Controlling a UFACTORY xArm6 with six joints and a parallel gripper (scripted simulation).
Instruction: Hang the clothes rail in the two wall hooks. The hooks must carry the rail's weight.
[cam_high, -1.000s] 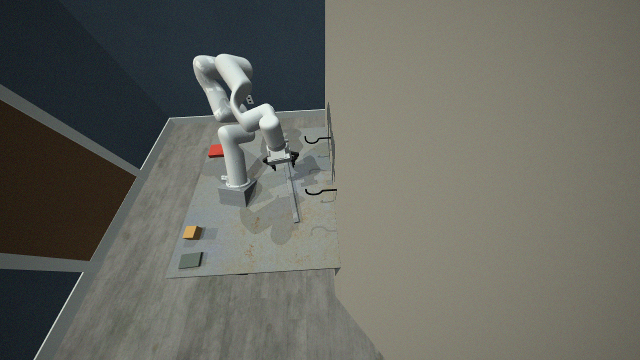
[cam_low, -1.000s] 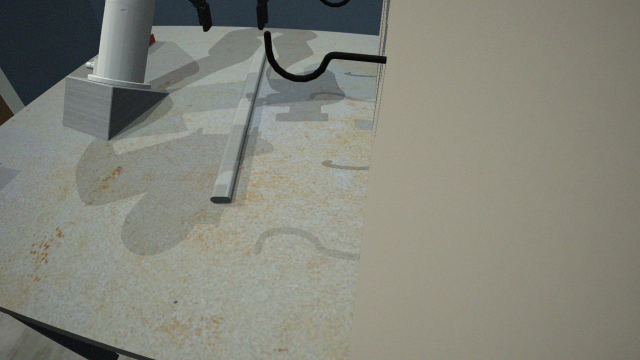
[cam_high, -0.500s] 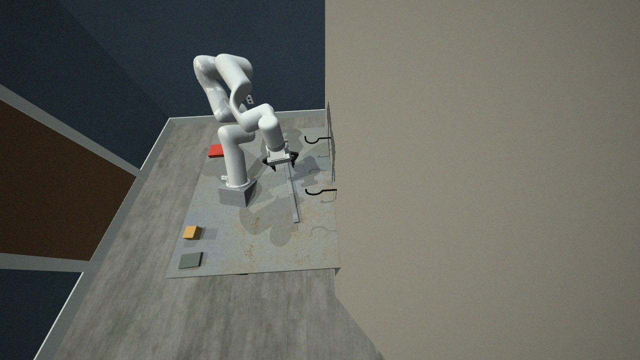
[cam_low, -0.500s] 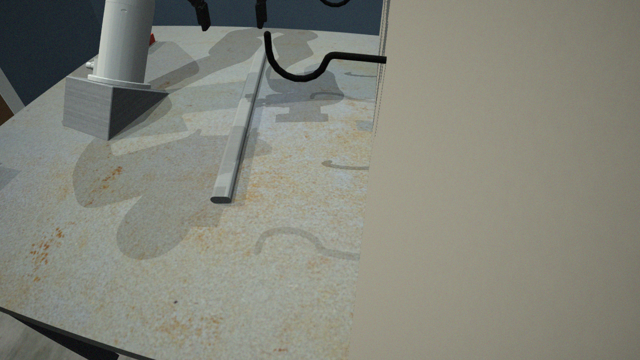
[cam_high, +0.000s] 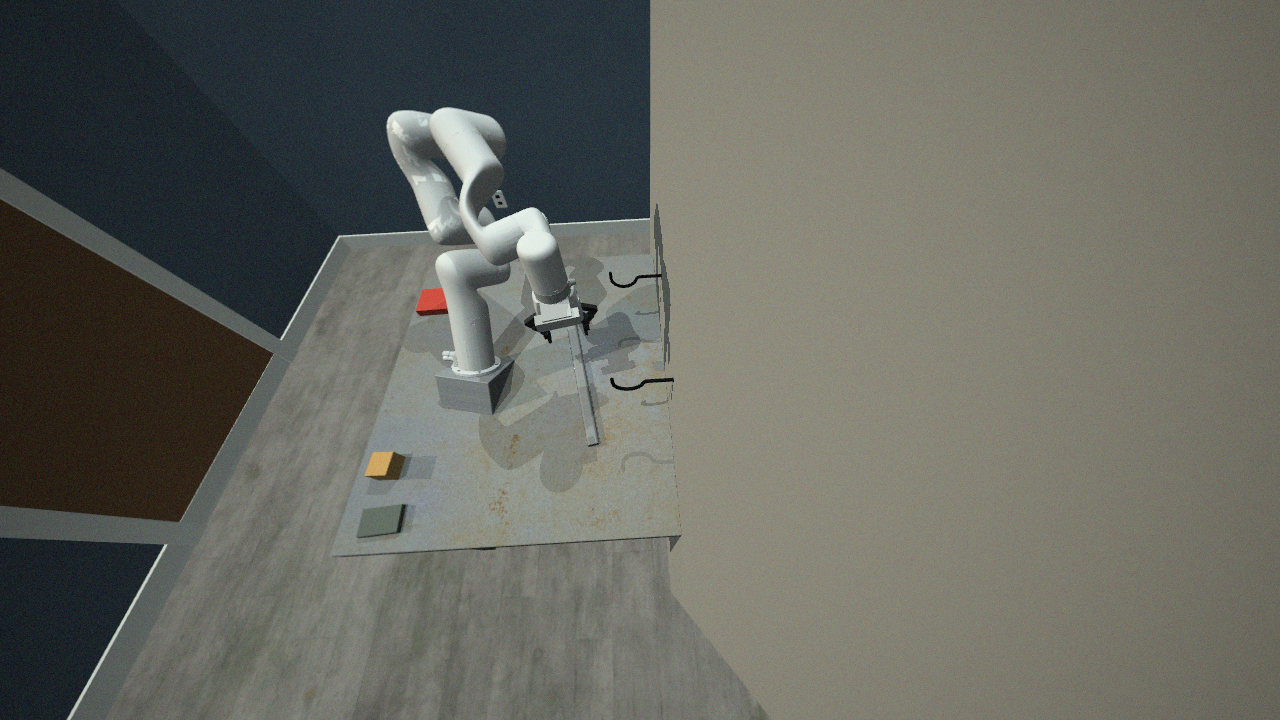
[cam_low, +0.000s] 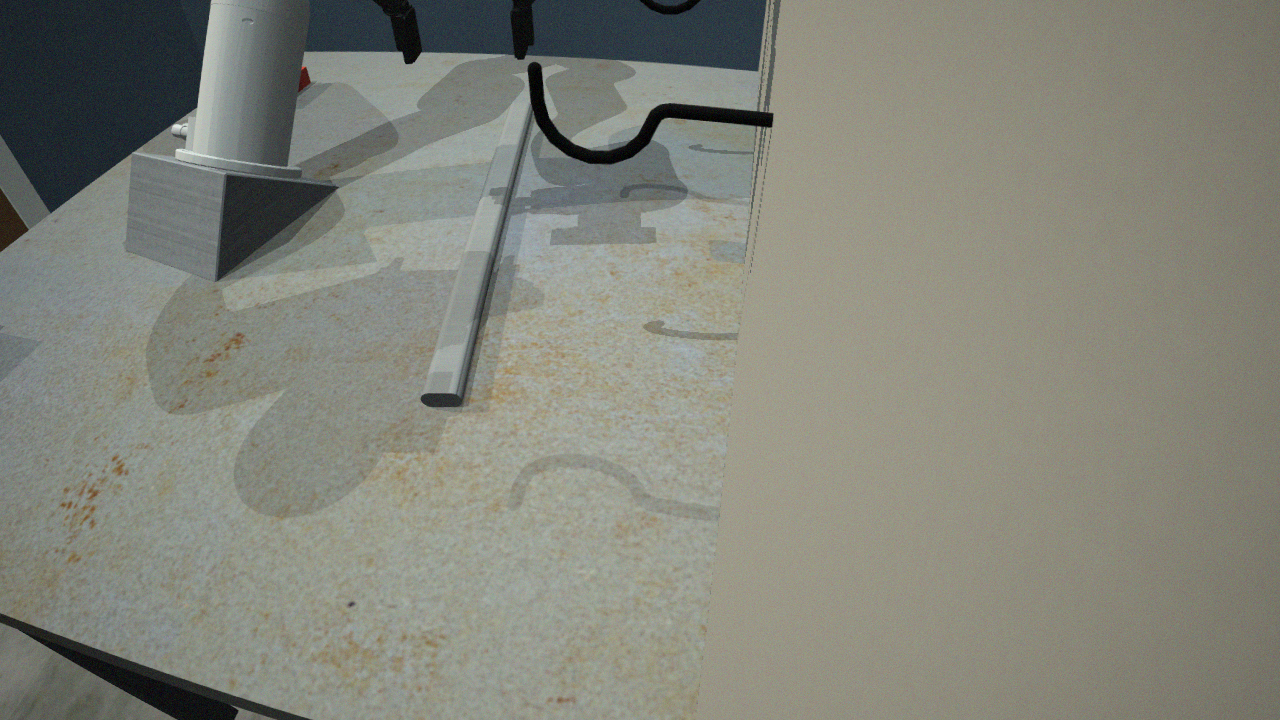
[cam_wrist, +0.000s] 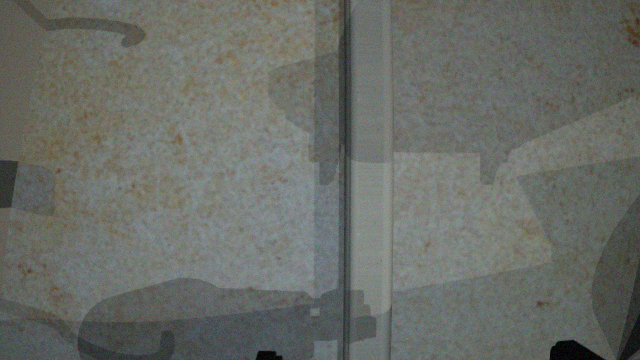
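The clothes rail (cam_high: 583, 385) (cam_low: 469, 286) (cam_wrist: 370, 200) is a long pale grey bar with flattened sides, lying on the table. My gripper (cam_high: 568, 336) (cam_low: 465, 59) (cam_wrist: 419, 353) is open and empty above the rail's far part. In the wrist view the rail runs between the two fingers. The near black wall hook (cam_high: 657, 380) (cam_low: 601, 156) and the far black wall hook (cam_high: 648, 276) (cam_low: 671, 8) stick out from the wall, above the table and to the right of the rail. Both hooks are empty. The rail's far end is hidden in the top view.
The beige wall (cam_high: 939, 358) (cam_low: 1011, 358) borders the table (cam_high: 626, 501) (cam_low: 537, 608) on the right. The arm's wedge base (cam_high: 465, 392) (cam_low: 174, 214) stands left of the rail. A red block (cam_high: 432, 301), an orange block (cam_high: 383, 465) and a grey-green slab (cam_high: 382, 521) lie along the left side.
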